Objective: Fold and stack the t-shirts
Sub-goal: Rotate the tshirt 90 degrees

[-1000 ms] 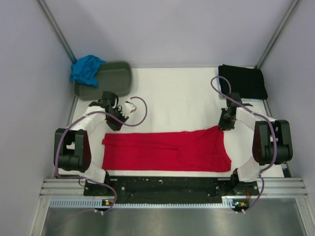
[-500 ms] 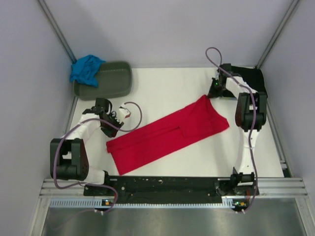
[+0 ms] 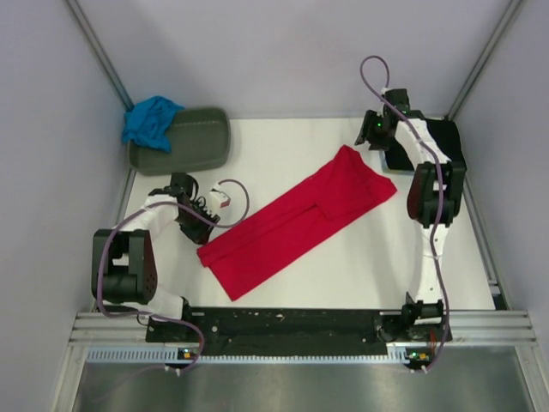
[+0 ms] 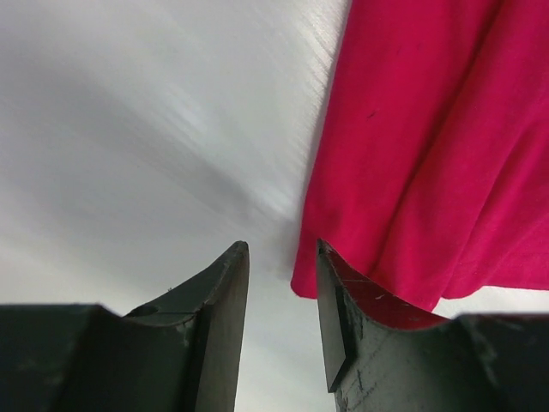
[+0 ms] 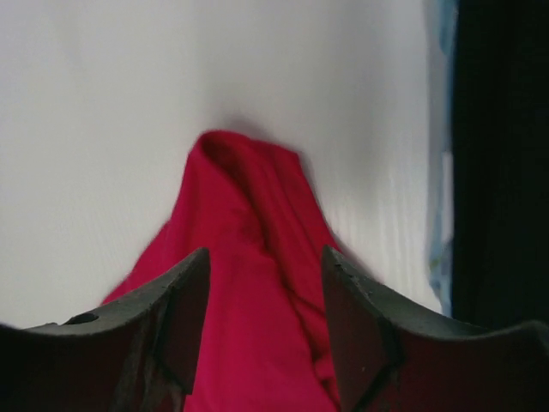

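Note:
The red t-shirt (image 3: 296, 225), folded into a long strip, lies diagonally on the white table from front left to back right. My left gripper (image 3: 208, 221) is open beside the strip's front-left end; in the left wrist view that red corner (image 4: 412, 154) lies just right of the gripper (image 4: 279, 249), with nothing between the fingers. My right gripper (image 3: 373, 142) hangs open over the back-right end, and red cloth (image 5: 249, 283) lies loose beneath the parted jaws (image 5: 266, 253). A folded black t-shirt (image 3: 439, 142) lies at the back right. The turquoise t-shirt (image 3: 150, 120) is crumpled on the tub.
A grey-green oval tub (image 3: 189, 142) stands at the back left. The right arm (image 3: 433, 193) reaches across the black shirt's left side. A pale blue edge (image 5: 442, 172) shows beside the black cloth. Walls close in on three sides.
The right gripper dragged the shirt's right end toward the back right, swinging the strip from along the front edge to a diagonal, then opened and let go. The left gripper barely moved.

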`<action>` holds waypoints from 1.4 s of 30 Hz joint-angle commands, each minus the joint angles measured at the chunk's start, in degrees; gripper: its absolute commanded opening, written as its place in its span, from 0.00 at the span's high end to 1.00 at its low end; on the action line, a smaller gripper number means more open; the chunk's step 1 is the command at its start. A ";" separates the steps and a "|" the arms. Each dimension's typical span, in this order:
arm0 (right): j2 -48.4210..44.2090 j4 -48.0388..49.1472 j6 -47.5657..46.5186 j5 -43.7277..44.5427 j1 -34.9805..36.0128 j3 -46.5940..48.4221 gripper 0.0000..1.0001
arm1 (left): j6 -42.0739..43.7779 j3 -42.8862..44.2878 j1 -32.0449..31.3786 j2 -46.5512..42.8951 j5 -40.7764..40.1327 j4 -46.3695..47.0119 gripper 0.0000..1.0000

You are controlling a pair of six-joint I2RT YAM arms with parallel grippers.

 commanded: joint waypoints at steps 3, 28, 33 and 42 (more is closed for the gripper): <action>-19.51 1.38 -1.31 10.39 -2.94 -22.86 0.53 | -0.33 -1.80 -0.90 0.65 3.98 1.83 0.59; 0.84 6.22 3.42 -13.15 -1.71 -12.39 0.99 | 6.36 -14.37 -15.21 -12.54 11.10 -6.44 0.76; 14.90 5.96 13.60 -16.22 -1.27 8.26 1.00 | 3.54 -12.09 -26.81 -10.70 15.31 -3.00 0.72; 18.90 16.06 20.05 -15.62 -0.74 19.66 0.77 | 4.95 -6.73 -31.84 -10.07 16.12 -6.34 0.55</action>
